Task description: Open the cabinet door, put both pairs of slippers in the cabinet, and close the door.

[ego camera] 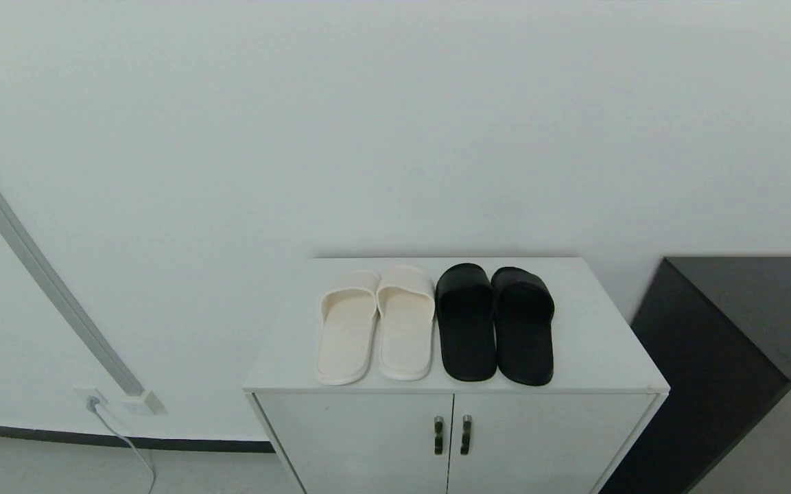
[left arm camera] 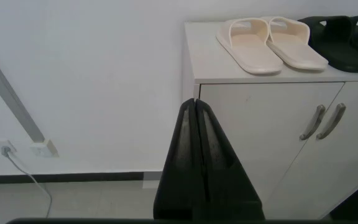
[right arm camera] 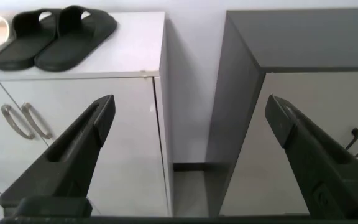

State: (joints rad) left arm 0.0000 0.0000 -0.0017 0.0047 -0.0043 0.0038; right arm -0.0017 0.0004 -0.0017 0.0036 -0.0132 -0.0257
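My left gripper (left arm camera: 195, 107) is nearest, its two dark fingers pressed flat together with no gap between them. It holds nothing and sits below the level of the cabinet top, in front of the left front corner. My right gripper (right arm camera: 190, 106) is spread wide and also empty. One finger (right arm camera: 73, 149) is in front of the right door (right arm camera: 73, 124). The other is in front of the dark unit (right arm camera: 291, 37) that stands on that side.

Beyond them stands the white cabinet (ego camera: 608, 343). Both doors (ego camera: 361, 439) are shut and meet at a thin seam in the middle. Two slim metal handles (ego camera: 439, 435) stand upright, one on each side of that seam and close to each other.

Both pairs lie flat on the cabinet top, heels toward me and toes toward the wall. The cream slippers (ego camera: 374, 322) lie on my left, side by side and touching. The black slippers (ego camera: 494, 322) lie on my right, also touching each other. The inner cream slipper and the inner black one sit just beside each other, near the middle of the top.

The cabinet backs onto a plain pale wall (ego camera: 395, 123). The dark unit stands close on the right with a narrow gap between. Low on the left wall is a socket (ego camera: 90, 398) with a cable (ego camera: 127, 442) hanging from it. A grey strip (ego camera: 38, 267) runs up the wall at a slant from beside the socket.
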